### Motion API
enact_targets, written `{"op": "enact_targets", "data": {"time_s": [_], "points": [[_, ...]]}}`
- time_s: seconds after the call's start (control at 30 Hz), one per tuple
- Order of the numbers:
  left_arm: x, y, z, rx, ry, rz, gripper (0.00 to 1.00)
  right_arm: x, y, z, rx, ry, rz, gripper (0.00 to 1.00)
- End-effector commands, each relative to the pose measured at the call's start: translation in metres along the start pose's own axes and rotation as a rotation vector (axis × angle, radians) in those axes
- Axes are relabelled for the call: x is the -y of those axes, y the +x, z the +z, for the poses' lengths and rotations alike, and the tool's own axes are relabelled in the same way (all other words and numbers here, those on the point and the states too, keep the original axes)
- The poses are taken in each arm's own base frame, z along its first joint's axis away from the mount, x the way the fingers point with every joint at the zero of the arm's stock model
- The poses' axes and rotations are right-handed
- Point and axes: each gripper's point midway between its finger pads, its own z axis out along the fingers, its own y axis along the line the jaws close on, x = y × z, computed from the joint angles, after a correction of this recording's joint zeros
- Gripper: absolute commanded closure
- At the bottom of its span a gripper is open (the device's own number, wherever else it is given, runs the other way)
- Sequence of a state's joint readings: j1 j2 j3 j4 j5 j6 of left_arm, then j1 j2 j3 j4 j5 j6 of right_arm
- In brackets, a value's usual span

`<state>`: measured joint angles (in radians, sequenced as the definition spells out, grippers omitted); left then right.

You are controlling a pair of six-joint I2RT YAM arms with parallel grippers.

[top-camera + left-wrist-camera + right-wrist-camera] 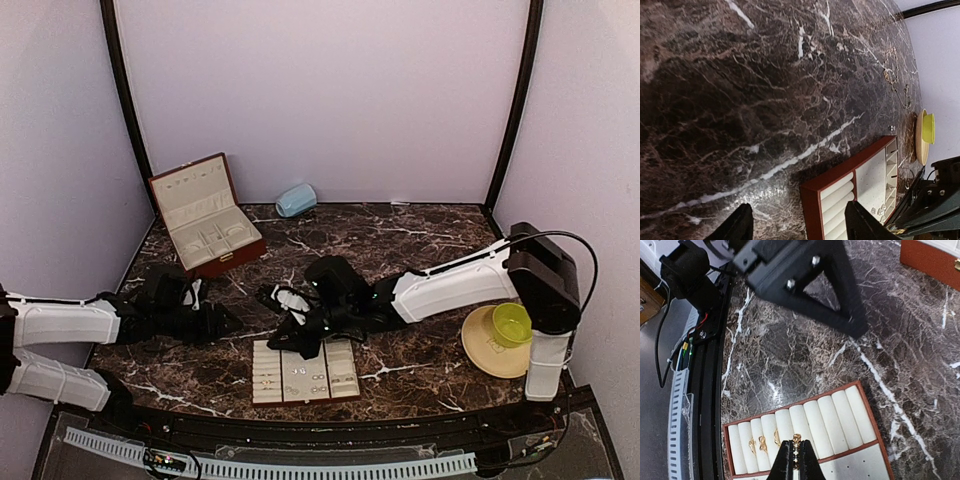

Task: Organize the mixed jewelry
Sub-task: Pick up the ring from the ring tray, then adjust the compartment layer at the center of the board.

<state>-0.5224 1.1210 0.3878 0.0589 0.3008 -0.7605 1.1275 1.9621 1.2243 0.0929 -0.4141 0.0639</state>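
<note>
My right gripper point(796, 456) is shut on a small gold ring point(796, 439), held just above the cream ring rolls of the red-brown tray point(856, 385). Three gold rings point(762, 444) sit in the slots at the rolls' left end. From above, the right gripper point(297, 338) hangs over the tray's point(262, 396) far edge, and tiny shiny pieces point(300, 375) lie in the tray. My left gripper point(797, 229) is open with nothing held, low over the marble beside the tray's corner point(812, 192). In the top view the left gripper point(225, 322) is left of the tray.
An open red-brown jewelry box point(205, 213) stands at the back left, a pale blue object point(295, 200) by the back wall. A tan plate point(485, 350) with a green bowl point(511, 322) sits at the right. Thin chains point(892, 77) and a small piece point(892, 128) lie on the marble.
</note>
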Motion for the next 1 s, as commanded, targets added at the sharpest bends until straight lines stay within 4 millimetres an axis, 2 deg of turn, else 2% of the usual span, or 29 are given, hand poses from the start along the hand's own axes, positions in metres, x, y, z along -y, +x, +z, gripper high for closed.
{"op": "enact_targets", "data": {"time_s": [0.0,0.2,0.47,0.6,0.97], "points": [[0.022,0.011,0.011,-0.074,0.095,-0.021,0.34,-0.001,-0.026,-0.019,0.106,0.010,0.006,1.00],[0.031,0.023,0.029,-0.147,0.131,-0.026,0.36,0.002,-0.026,-0.027,0.134,0.028,0.030,1.00],[0.035,0.036,0.041,-0.221,0.139,-0.009,0.62,0.005,-0.023,-0.032,0.142,0.032,0.045,1.00],[0.030,0.038,0.045,-0.247,0.106,0.019,0.70,0.005,-0.025,-0.035,0.154,0.027,0.049,1.00],[0.026,0.035,0.051,-0.255,0.059,0.079,0.78,0.004,-0.025,-0.036,0.164,0.020,0.062,1.00]]}}
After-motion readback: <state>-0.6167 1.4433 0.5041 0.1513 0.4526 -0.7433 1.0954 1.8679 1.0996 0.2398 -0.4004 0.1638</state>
